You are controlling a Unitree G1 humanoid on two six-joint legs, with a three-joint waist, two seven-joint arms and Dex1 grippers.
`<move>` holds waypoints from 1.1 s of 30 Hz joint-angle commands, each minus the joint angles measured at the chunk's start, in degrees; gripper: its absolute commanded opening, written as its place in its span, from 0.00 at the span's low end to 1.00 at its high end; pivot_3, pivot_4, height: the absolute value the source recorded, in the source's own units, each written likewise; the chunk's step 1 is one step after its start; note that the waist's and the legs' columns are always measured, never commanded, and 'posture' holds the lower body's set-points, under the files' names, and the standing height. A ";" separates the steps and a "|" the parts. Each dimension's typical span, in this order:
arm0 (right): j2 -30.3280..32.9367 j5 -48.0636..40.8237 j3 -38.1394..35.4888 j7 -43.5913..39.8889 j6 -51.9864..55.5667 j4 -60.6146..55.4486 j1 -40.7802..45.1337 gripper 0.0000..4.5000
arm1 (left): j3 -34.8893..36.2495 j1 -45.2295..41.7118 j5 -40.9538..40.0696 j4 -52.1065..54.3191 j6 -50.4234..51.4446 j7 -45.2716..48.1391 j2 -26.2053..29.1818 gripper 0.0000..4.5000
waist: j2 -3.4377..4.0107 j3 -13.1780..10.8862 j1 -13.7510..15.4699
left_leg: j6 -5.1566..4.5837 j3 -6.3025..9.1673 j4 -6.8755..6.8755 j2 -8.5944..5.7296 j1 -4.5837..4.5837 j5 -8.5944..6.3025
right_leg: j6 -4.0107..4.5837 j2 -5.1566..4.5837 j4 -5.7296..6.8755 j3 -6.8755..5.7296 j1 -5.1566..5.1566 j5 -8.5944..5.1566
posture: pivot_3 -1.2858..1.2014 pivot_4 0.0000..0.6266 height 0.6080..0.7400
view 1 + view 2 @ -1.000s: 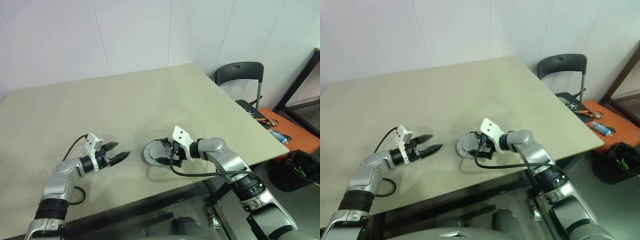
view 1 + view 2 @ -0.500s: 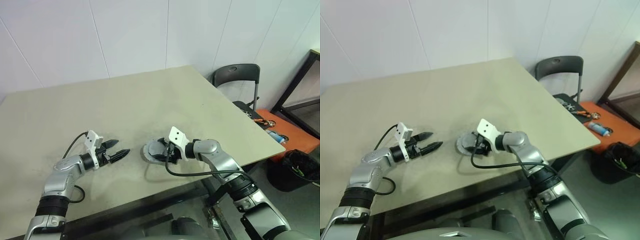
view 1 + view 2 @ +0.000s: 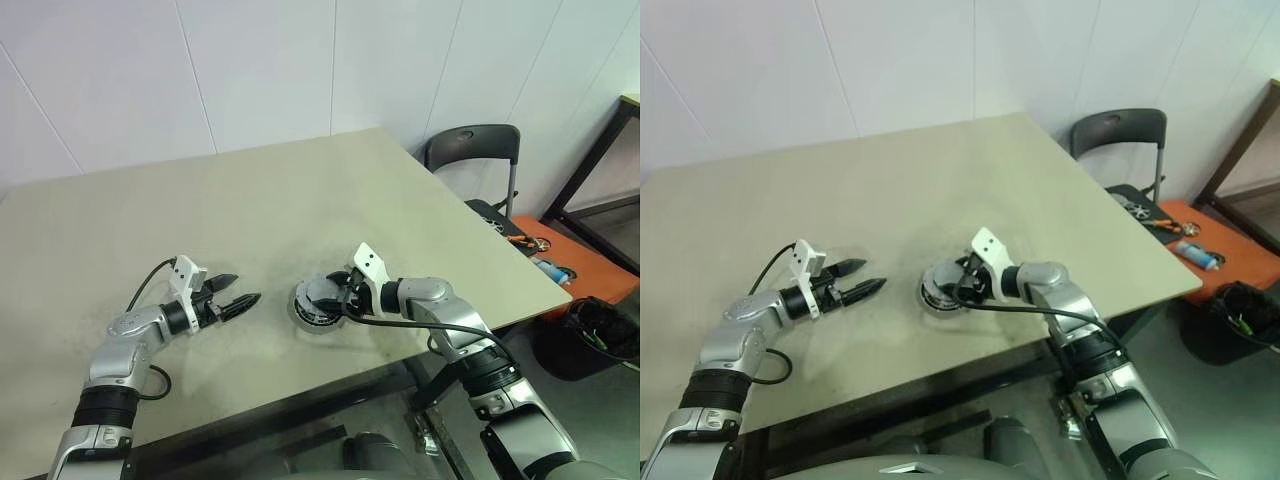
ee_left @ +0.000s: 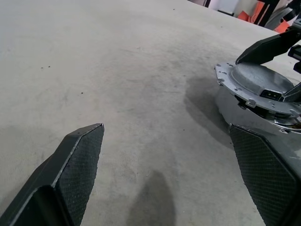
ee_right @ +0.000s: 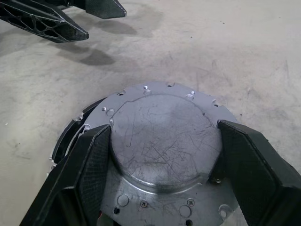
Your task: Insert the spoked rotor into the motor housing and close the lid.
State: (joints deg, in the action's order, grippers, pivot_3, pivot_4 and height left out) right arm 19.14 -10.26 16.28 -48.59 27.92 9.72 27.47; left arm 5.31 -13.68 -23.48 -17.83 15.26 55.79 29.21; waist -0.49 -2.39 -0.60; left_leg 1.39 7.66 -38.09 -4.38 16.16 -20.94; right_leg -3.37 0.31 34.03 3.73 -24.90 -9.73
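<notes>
On the table [image 3: 250,200], near its front edge at centre, the head views show my right gripper [image 3: 338,296] reaching in from 3 o'clock onto the motor housing [image 3: 318,303]. A second ago that gripper's fingers lay low against the near side of the assembly with the pale lid face showing; now the wrist has rolled and the fingers have drawn in about the lid [image 3: 322,291]. I judge the lid is being seated, so the closing step is under way and the rotor is likely already inside; I cannot see it. My left gripper [image 3: 240,304] has kept its station at 9 o'clock of the housing, apart from it, jaws spread and empty.

Left wrist view: the 2 fingers [image 4: 77,160] stand wide apart over bare table. The housing [image 4: 254,113] lies just past the far finger, its lid [image 4: 261,82] tilted, the edge toward this camera raised and a dark gap beneath it.

Right wrist view: the lid [image 5: 162,136] is a scratched grey disc with a raised round centre and small holes round its flange. The 2 fingers [image 5: 89,155] bracket that raised centre at 9 and 3 o'clock, touching its sides, so I read the jaws as clamped on the lid. A dark ring of housing [image 5: 70,136] peeks out at 9 o'clock, which suggests the lid sits off-centre and is not fully home.
</notes>
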 commanded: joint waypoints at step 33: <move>5.00 2.45 2.58 -11.52 -12.55 -2.59 -1.08 0.71 | 0.45 2.20 -0.36 8.28 3.14 -2.29 -0.31 1.00 | 0.03 -0.02 -0.20 | 0.00 -0.03 0.02 0.01 0.26 0.00 | 0.02 0.00 0.00 0.02 -0.33 0.02 | 0.52 0.00 1.00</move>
State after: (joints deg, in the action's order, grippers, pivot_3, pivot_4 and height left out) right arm 23.58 -7.15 18.78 -58.25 14.36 9.17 25.71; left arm 5.29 -11.89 -23.17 -13.36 18.36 53.95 28.83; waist -0.46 -2.42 -0.80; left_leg 1.38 7.62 -38.06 -4.37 16.43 -20.95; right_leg -3.35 0.31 34.02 3.76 -25.23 -9.71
